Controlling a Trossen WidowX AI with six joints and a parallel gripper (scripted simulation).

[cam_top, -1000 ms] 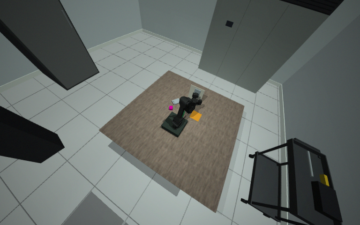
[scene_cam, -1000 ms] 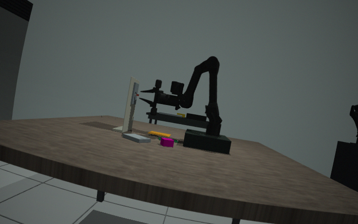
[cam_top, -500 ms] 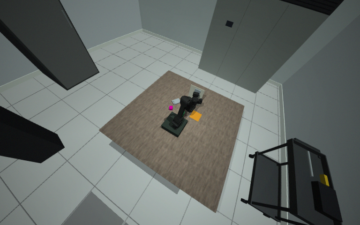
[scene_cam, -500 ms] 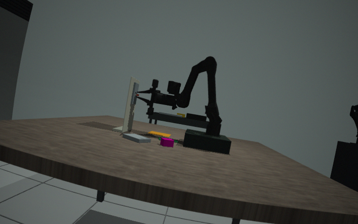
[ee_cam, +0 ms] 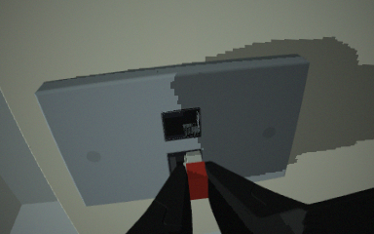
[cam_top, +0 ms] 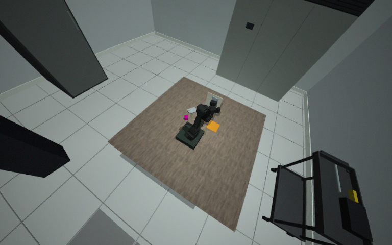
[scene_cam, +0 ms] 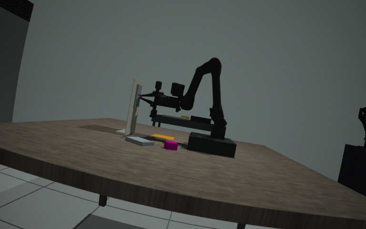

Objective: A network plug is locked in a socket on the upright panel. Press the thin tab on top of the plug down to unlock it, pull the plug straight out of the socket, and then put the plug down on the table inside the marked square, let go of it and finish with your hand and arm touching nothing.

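Observation:
The upright cream panel (cam_top: pixel 208 99) (scene_cam: pixel 130 119) (ee_cam: pixel 122 39) carries a grey-blue socket plate (scene_cam: pixel 137 102) (ee_cam: pixel 122 132) with two dark openings. The plug (ee_cam: pixel 198 181) (scene_cam: pixel 140 96) has a red body and a pale front end, which sits at the lower opening (ee_cam: pixel 172 160). My gripper (ee_cam: pixel 194 172) (scene_cam: pixel 139 96) is shut on the plug, one finger on each side of the red body. The thin tab cannot be made out between the fingers. A flat orange square (cam_top: pixel 213 126) (scene_cam: pixel 163 136) lies on the table. A green patch (scene_cam: pixel 179 144) beside the base is mostly hidden.
A pale grey flat block (cam_top: pixel 191 110) (scene_cam: pixel 139 141) lies in front of the panel. A magenta block (cam_top: pixel 186 117) (scene_cam: pixel 170 145) lies near the arm's dark base (cam_top: pixel 189 137) (scene_cam: pixel 211 145). The upper opening (ee_cam: pixel 181 124) is empty.

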